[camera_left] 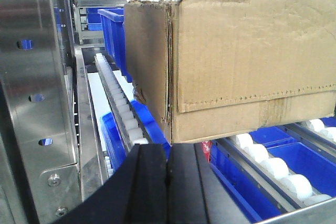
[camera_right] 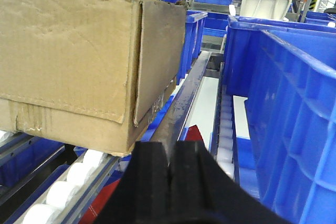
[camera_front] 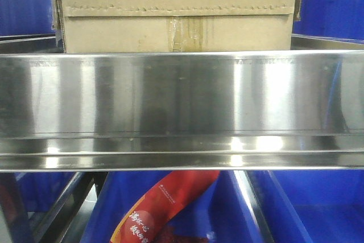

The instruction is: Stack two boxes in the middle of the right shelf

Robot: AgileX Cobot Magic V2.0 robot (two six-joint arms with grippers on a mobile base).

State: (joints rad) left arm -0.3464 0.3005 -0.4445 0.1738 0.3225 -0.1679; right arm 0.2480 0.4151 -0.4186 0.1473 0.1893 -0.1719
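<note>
One brown cardboard box with a serrated flap edge and a centre tape strip sits on the right shelf middle, behind its tall shiny steel front rail. In the left wrist view the box rests over the white rollers, just beyond and right of my left gripper, which is shut and holds nothing. In the right wrist view the same box lies up and left of my right gripper, also shut and empty. Only this one box shows.
Blue plastic bins stand beside the box, one large bin close on the right. A steel upright with holes rises at the left. A second roller track runs left of the box. A red packet lies in a bin below.
</note>
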